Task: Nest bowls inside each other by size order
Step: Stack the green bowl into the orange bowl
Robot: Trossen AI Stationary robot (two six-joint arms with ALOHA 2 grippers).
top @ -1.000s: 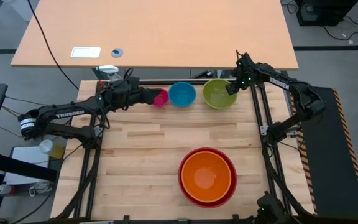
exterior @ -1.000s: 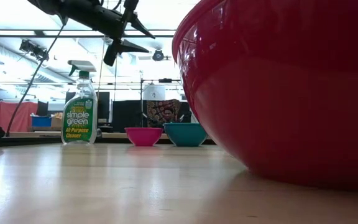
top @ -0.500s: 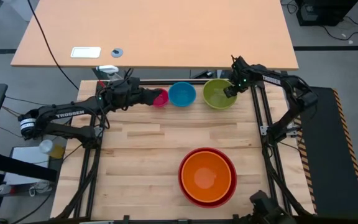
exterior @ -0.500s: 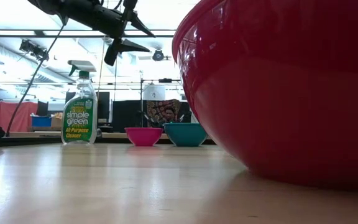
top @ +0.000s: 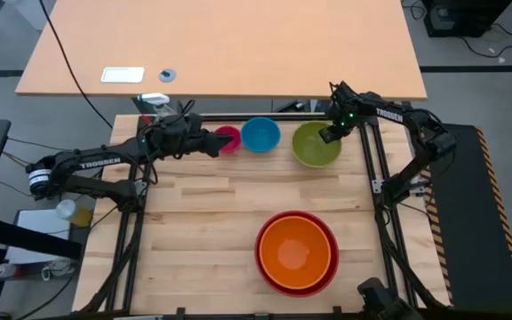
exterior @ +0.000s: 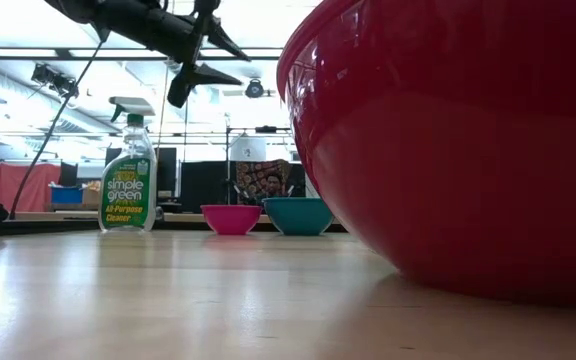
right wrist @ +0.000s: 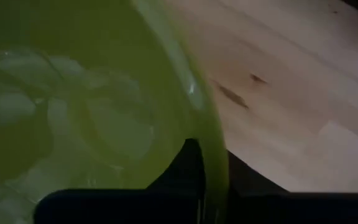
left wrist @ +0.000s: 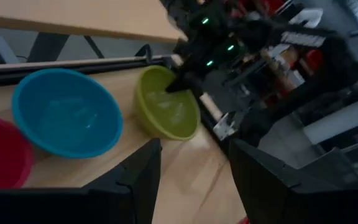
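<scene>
Right gripper (top: 330, 133) pinching rim of round lime green plastic bowl (top: 316, 145), left gripper (top: 213, 142) hovering spread beside small magenta-pink plastic bowl (top: 228, 138), "simple green" spray bottle (exterior: 127, 185) standing left of it.

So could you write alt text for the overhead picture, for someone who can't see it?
Seen from above, the right gripper clamps the rim of a green bowl at the far edge of a wooden table. The left gripper hovers at a pink bowl beside a blue bowl; nearer, an orange bowl sits nested in a red bowl.
</scene>
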